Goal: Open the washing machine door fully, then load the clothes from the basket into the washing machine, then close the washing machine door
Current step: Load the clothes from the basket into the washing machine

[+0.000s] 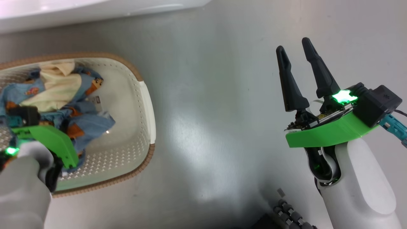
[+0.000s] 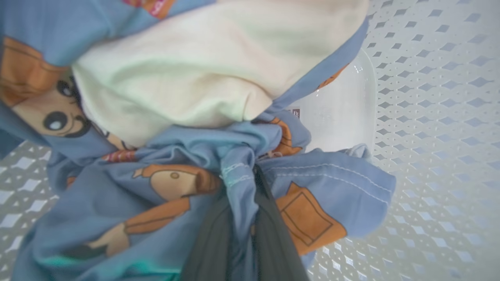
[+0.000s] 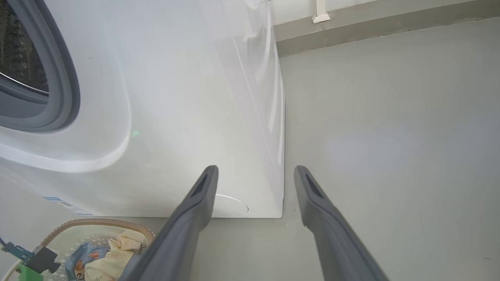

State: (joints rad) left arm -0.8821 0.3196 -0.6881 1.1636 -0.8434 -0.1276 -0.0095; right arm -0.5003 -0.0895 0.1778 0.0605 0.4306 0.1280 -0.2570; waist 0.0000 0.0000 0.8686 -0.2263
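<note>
Dark fingers (image 2: pixel 273 242) of the left gripper (image 2: pixel 254 175) are pressed together on a bunched fold of the clothes (image 2: pixel 156 195), the blue hem squeezed up between the two tips. Around that pinch the rest of the garments spread in a loose heap, light blue cloth with orange-brown bears and a cream piece lying on top. Beneath them is the perforated white bottom of the basket (image 2: pixel 429 78), with a small label sticker (image 2: pixel 295 113) peeking out just past the fabric. From the head view the basket (image 1: pixel 149 105) sits on the grey floor (image 1: pixel 206 95) at the robot's left, brown rim all round, and the clothes (image 1: pixel 86 122) fill the half nearest the left arm, whose green wrist mount hangs over them. Well apart on the other side, the right gripper (image 1: pixel 293 45) hovers above bare floor with its fingers spread wide and nothing between them. Beyond those spread fingers, the right wrist view shows the washing machine (image 3: pixel 175 97) standing just behind the basket (image 3: pixel 97 223), its grey gasket (image 3: pixel 66 78) and steel drum (image 3: pixel 19 58) exposed at the opening, and a round white flap (image 3: pixel 232 205) low on its front.
</note>
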